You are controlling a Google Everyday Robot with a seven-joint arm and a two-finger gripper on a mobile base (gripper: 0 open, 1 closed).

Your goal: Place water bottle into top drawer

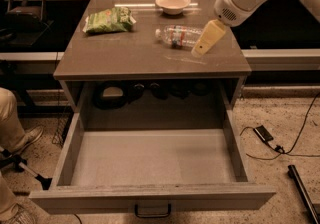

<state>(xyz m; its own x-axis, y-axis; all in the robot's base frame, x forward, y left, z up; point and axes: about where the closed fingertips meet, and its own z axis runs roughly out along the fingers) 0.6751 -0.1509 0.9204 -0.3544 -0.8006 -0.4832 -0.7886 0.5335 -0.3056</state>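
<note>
The water bottle (177, 36) lies on its side on the cabinet top (130, 55), cap pointing left, label with red marks in the middle. My gripper (200, 49) hangs from the white arm at the upper right, its pale yellow fingers (209, 37) pointing down-left just over the bottle's right end. The top drawer (150, 195) is pulled wide open below the cabinet top, its pale flat bottom bare, with a dark metal handle on the front panel.
A green snack bag (109, 20) lies at the back left of the cabinet top. A white bowl (172, 3) stands at the back centre. Someone's leg and shoe (17, 135) are at the left. Cables (280, 145) lie on the floor to the right.
</note>
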